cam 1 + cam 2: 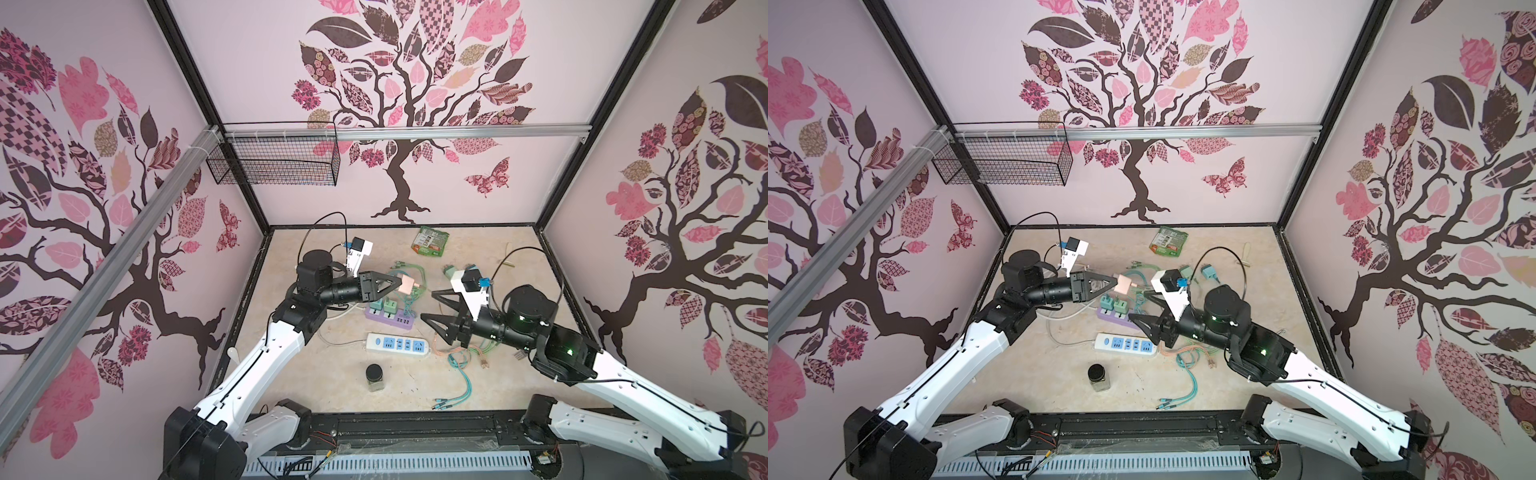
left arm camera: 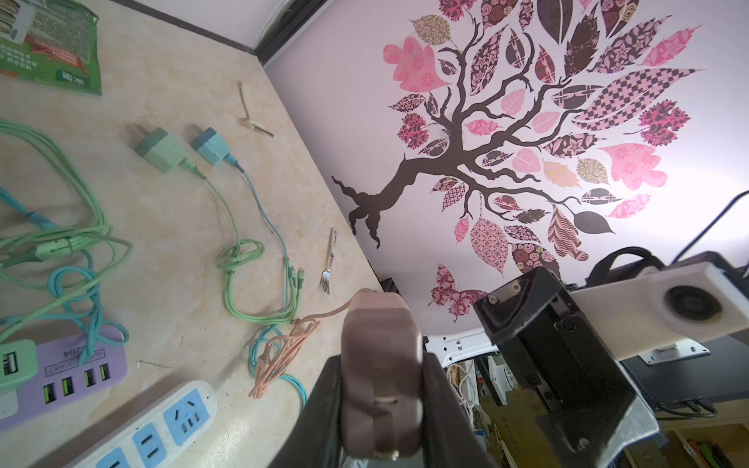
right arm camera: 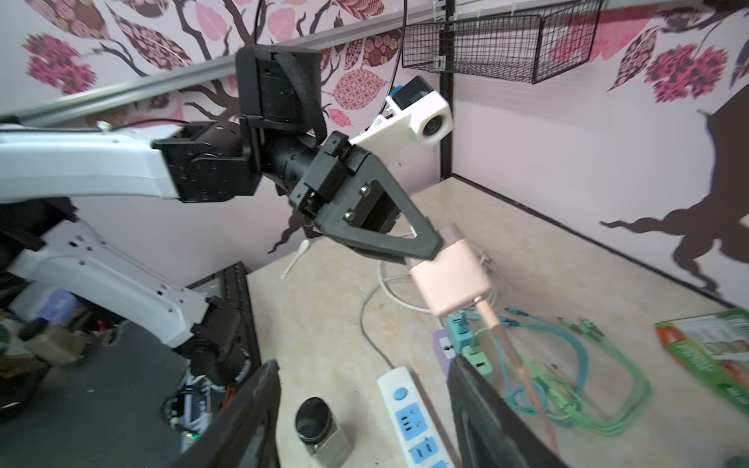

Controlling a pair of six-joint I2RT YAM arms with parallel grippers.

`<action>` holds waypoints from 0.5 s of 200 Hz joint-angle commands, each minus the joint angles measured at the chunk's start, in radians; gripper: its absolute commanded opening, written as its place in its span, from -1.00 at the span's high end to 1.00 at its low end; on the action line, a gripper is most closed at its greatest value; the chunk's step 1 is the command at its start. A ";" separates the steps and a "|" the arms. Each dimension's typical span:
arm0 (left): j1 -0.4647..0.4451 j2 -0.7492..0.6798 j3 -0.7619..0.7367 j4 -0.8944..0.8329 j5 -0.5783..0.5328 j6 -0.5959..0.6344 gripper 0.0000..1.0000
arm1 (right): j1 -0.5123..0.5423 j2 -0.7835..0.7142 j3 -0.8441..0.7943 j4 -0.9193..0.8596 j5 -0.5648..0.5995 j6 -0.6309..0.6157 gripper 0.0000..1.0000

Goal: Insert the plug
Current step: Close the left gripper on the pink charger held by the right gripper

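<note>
Carrying is the step in hand, as I judge it: the left gripper (image 1: 395, 286) is clenched on the pink plug (image 1: 405, 287), holding it by its flat sides in the air above the table (image 1: 332, 374), not yet at any socket. The plug hangs over the far end of the purple power strip (image 1: 388, 321), where two green adapters (image 1: 383, 307) already sit, and its pink cable (image 3: 502, 344) trails down to the tangle of cords. The white power strip (image 1: 397, 344) lies nearer the robot, its blue sockets free. The right gripper (image 1: 428, 305) is released and empty, jaws apart, hovering high above the table, facing the left gripper. Next the plug probably has to be turned so its prongs face down, then lined up over a free socket and pressed straight in. Which way the prongs point now I cannot tell.
</note>
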 commanded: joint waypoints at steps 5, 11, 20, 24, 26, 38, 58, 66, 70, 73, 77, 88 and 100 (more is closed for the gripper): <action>-0.003 -0.024 -0.048 0.286 0.005 -0.087 1.00 | -0.013 -0.039 -0.115 0.264 -0.143 0.254 -0.30; -0.004 -0.028 -0.054 0.319 0.008 -0.097 1.00 | -0.012 -0.042 -0.137 0.300 -0.149 0.276 -0.30; -0.006 -0.033 -0.063 0.368 0.016 -0.114 1.00 | -0.013 -0.043 -0.165 0.348 -0.157 0.299 -0.29; -0.006 -0.036 -0.068 0.391 0.021 -0.122 1.00 | -0.016 -0.043 -0.175 0.371 -0.161 0.309 -0.29; -0.007 -0.037 -0.072 0.403 0.022 -0.124 1.00 | -0.015 -0.044 -0.181 0.383 -0.162 0.314 -0.28; -0.010 -0.044 -0.091 0.474 0.030 -0.149 1.00 | -0.023 -0.039 -0.210 0.459 -0.172 0.352 -0.28; -0.019 -0.063 -0.121 0.577 0.029 -0.182 1.00 | -0.057 -0.010 -0.240 0.582 -0.198 0.433 -0.25; -0.025 -0.072 -0.134 0.607 0.026 -0.190 1.00 | -0.076 0.005 -0.252 0.635 -0.208 0.469 -0.24; -0.029 -0.075 -0.138 0.618 0.023 -0.191 1.00 | -0.084 0.012 -0.259 0.665 -0.213 0.485 -0.25; -0.031 -0.076 -0.141 0.623 0.022 -0.191 1.00 | -0.089 0.017 -0.261 0.684 -0.215 0.494 -0.25; -0.037 -0.081 -0.145 0.631 0.021 -0.190 1.00 | -0.094 0.023 -0.263 0.705 -0.217 0.503 -0.24; -0.053 -0.088 -0.150 0.648 0.022 -0.183 1.00 | -0.094 0.046 -0.257 0.738 -0.216 0.509 -0.25; -0.076 -0.095 -0.153 0.651 0.019 -0.166 1.00 | -0.094 0.073 -0.244 0.772 -0.220 0.522 -0.25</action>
